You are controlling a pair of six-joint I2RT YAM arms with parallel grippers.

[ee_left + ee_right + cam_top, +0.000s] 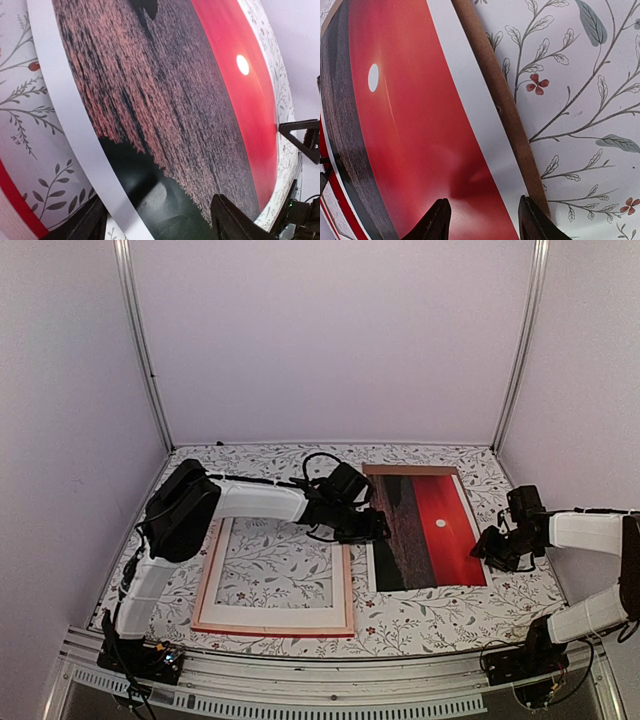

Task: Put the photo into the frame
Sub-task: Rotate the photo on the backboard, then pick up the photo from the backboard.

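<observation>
The photo (428, 530), half red with a white dot and half dark brown, lies face up on the table's right half, on a brown backing board (410, 471). The frame (275, 625) lies to its left, pale side up with red edges. My left gripper (376, 530) is open over the photo's left edge; in the left wrist view the gripper (160, 227) has its jaws spread above the dark half of the photo (165, 100). My right gripper (490, 546) is open at the photo's right edge. In the right wrist view the gripper (482, 222) straddles the photo's (410, 125) white margin and the board (500, 95).
A white mat border (270, 614) lies inside the frame. A floral cloth (420, 625) covers the table. White walls and metal posts (142, 350) close in the back and sides. The frame's red edge (15, 202) shows in the left wrist view.
</observation>
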